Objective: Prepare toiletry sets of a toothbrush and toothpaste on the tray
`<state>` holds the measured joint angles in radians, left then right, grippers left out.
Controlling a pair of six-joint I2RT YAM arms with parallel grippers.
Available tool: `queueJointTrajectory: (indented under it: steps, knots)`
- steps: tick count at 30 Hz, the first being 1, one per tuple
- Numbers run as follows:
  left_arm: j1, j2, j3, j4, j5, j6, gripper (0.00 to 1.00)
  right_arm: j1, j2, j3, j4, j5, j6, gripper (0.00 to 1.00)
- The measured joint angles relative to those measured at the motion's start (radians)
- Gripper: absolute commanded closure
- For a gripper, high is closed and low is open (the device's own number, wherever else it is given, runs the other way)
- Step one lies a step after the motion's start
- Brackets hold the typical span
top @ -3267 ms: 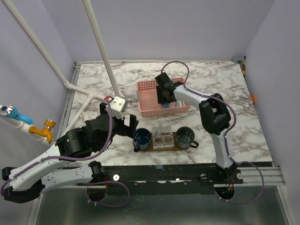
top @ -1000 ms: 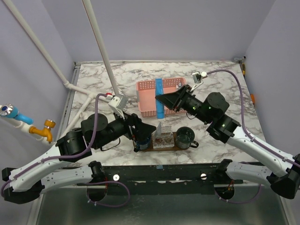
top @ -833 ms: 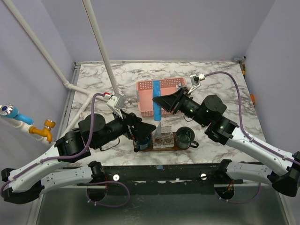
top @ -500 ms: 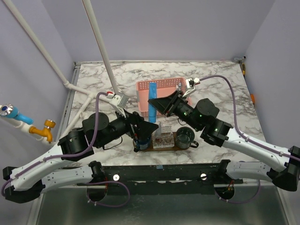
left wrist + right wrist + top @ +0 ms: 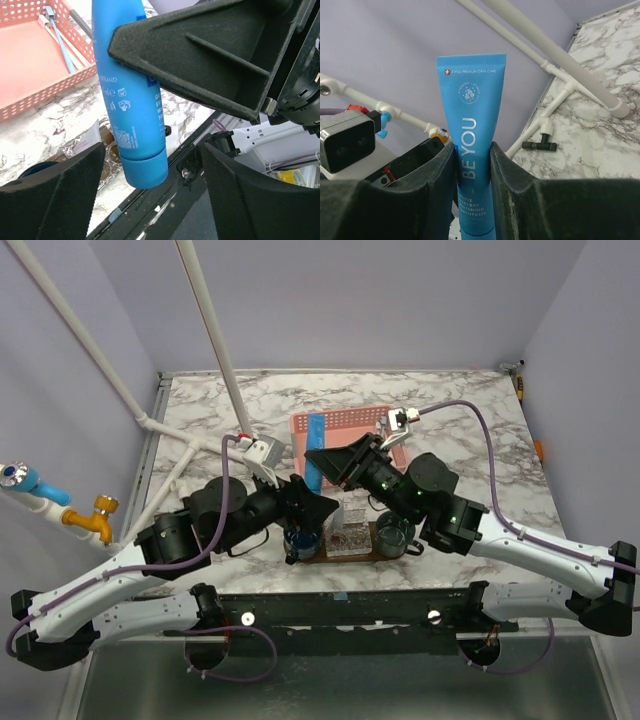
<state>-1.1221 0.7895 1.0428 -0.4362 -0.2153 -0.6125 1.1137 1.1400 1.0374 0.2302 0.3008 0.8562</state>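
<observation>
My right gripper [image 5: 472, 145] is shut on a blue toothpaste tube [image 5: 471, 115] and holds it upright, cap down, above the near middle of the table [image 5: 315, 448]. In the left wrist view the tube [image 5: 127, 85] hangs between the wide-apart fingers [image 5: 60, 195] of my left gripper [image 5: 318, 508]. That gripper is open and does not touch the tube. The dark brown tray [image 5: 338, 556] lies just below, near the front edge. Slim toothbrushes [image 5: 61, 44] lie in the pink basket [image 5: 30, 70].
Two dark blue-green cups [image 5: 302, 538] [image 5: 392, 533] stand on the tray with a clear packet [image 5: 347, 530] between them. The pink basket [image 5: 350, 422] sits behind the tray. White pipes [image 5: 215, 340] slant over the table's left side.
My right arm has carried the tube leftward and nearer, away from the basket and over the tray. The left gripper has come up under it and its jaws have narrowed slightly.
</observation>
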Motion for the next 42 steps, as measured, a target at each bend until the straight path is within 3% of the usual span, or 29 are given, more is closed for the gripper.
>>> queueJointTrajectory:
  steps: [5, 18, 28, 34, 42]
  knots:
    - [0.002, 0.002, 0.000, 0.000, -0.013, 0.012, 0.36, 0.002, 0.001, 0.003, 0.000, 0.017, 0.000, 0.67]
    - [0.002, 0.029, 0.018, 0.002, -0.040, 0.054, 0.35, 0.006, 0.001, 0.003, -0.016, 0.024, 0.000, 0.67]
    - [0.003, 0.058, 0.042, 0.009, -0.041, 0.072, 0.65, 0.007, 0.000, 0.003, -0.017, 0.026, -0.001, 0.66]
    - [0.012, 0.074, 0.047, 0.002, -0.055, 0.071, 0.98, 0.008, -0.006, 0.003, -0.018, 0.032, -0.018, 0.62]
    - [0.012, 0.080, 0.047, 0.000, -0.050, 0.078, 1.00, 0.011, -0.011, 0.003, -0.042, 0.043, -0.024, 0.39]
